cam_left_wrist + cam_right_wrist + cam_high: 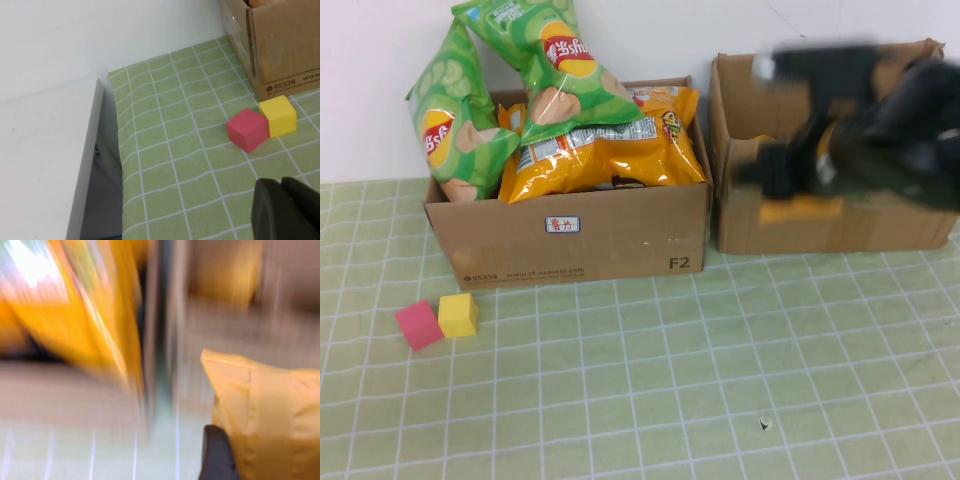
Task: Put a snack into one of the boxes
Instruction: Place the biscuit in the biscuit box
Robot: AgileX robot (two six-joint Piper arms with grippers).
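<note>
We see the right gripper (pixel 798 185), motion-blurred, over the front of the right cardboard box (pixel 740 235), clamped on a yellow snack bag (pixel 265 410). The left box (pixel 570 235) holds 2 green chip bags (pixel 555 65) and orange ones (pixel 610 150). The left gripper (pixel 287 210) hovers well away from the red cube (pixel 246 129) and yellow cube (pixel 278 115), fingers together.
</note>
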